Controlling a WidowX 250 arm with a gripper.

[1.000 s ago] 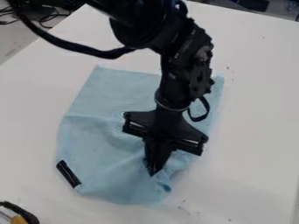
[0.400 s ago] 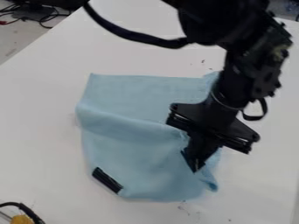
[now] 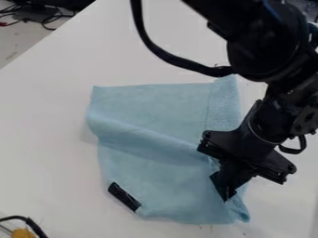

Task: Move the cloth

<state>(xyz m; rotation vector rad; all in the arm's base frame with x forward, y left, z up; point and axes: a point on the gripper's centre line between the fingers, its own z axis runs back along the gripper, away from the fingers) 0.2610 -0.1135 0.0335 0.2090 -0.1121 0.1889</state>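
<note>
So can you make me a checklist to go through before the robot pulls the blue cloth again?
1. Tool at the cloth: ok, down at its lower right part.
2. Cloth caught between the tips: ok as far as it shows; it bunches up right there.
3. Grip tight enough not to slip: cannot tell.
4. Cloth smooth: not ok, a raised fold slants across its middle.
5. Cloth all on the white table: ok, no part hangs over an edge in view.
6. Yellow thing out of the way: ok, it is apart from the cloth, at the lower left.
</note>
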